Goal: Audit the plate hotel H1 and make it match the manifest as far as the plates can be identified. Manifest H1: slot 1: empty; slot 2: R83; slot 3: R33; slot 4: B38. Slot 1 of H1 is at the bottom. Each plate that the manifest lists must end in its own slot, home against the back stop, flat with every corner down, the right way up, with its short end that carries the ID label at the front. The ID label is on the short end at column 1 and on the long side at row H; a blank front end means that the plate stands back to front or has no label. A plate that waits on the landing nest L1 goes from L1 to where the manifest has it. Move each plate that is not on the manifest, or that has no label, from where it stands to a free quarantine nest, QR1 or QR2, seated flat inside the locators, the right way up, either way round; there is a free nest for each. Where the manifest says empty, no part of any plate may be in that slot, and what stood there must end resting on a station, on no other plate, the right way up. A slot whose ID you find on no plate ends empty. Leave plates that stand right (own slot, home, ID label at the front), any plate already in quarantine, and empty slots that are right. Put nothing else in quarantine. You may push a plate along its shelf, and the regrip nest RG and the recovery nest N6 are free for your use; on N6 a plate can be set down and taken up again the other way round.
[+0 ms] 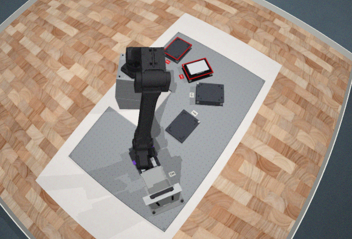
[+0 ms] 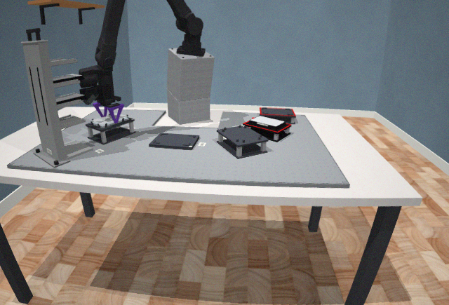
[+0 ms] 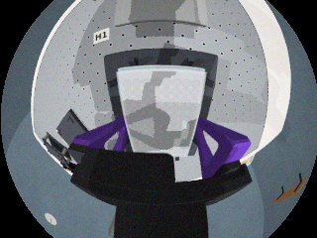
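Observation:
A pale plate lies flat on a raised dark nest just in front of the plate hotel H1. My gripper reaches straight down over this plate. Its purple fingers stand against the plate's two long sides, shut on it. The plate still rests on the nest. The hotel's shelves show in the exterior view, with dark plates on two middle shelves, partly hidden by my arm. Their labels cannot be read.
Two red-edged quarantine nests stand at the far end: one bare, the other holding a white-topped plate. A bare raised nest and a flat dark nest lie mid-mat. The arm's grey pedestal stands behind.

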You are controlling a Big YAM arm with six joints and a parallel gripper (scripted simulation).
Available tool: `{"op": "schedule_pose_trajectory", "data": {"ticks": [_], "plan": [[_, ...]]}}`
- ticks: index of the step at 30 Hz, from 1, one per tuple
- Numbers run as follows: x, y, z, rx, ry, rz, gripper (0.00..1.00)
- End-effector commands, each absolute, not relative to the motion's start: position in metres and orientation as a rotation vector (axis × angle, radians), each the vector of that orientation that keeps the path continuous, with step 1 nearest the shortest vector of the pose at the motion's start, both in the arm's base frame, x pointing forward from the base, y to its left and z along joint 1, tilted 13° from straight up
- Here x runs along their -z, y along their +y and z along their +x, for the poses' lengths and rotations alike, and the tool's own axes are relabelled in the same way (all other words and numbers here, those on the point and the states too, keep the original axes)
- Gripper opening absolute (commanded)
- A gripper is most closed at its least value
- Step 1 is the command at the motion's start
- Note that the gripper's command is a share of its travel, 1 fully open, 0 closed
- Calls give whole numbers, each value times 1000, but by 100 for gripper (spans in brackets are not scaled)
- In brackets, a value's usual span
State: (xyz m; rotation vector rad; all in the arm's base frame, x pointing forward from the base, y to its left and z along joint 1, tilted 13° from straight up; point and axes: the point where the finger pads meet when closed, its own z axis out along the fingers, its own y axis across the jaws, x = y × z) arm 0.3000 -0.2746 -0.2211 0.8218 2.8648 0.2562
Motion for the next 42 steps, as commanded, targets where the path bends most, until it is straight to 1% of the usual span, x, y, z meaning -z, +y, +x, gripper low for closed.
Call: {"op": "schedule_pose_trajectory", "data": {"ticks": [1, 42], "plan": [[216, -283, 306, -235, 2846, 818, 86], [180, -288, 295, -234, 2846, 820, 86]]}}
